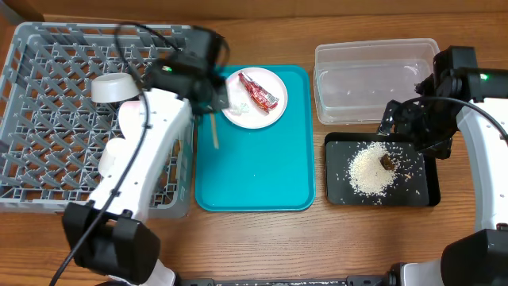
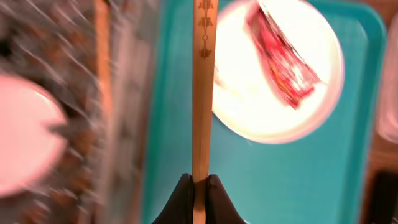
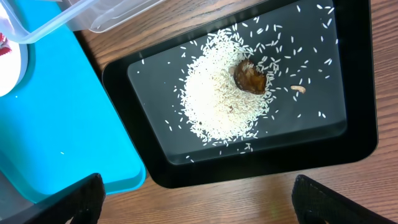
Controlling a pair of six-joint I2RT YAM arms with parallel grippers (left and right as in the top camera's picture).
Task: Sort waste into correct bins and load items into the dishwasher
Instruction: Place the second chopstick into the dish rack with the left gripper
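My left gripper [image 1: 214, 102] is shut on a wooden chopstick [image 1: 214, 131], held above the left edge of the teal tray; the left wrist view shows the stick [image 2: 201, 93] clamped between the jaws [image 2: 200, 186]. A white plate [image 1: 274, 111] on the tray holds a crumpled red wrapper [image 1: 260, 91] and a white paper wad [image 1: 238, 107]. The black tray [image 1: 421, 187] holds rice [image 1: 369, 171] and a brown lump [image 1: 386, 161]. My right gripper [image 1: 401, 127] is open and empty above it, jaws wide in the right wrist view [image 3: 208, 205]. A pale bowl [image 1: 115, 87] lies in the grey dish rack [image 1: 48, 119].
The teal serving tray [image 1: 254, 175] lies in the middle. The clear tub [image 1: 373, 79] stands behind the black tray. The left arm reaches across the rack's right side. The right wrist view shows the rice [image 3: 217, 99], lump [image 3: 250, 76] and tray corner [image 3: 56, 124].
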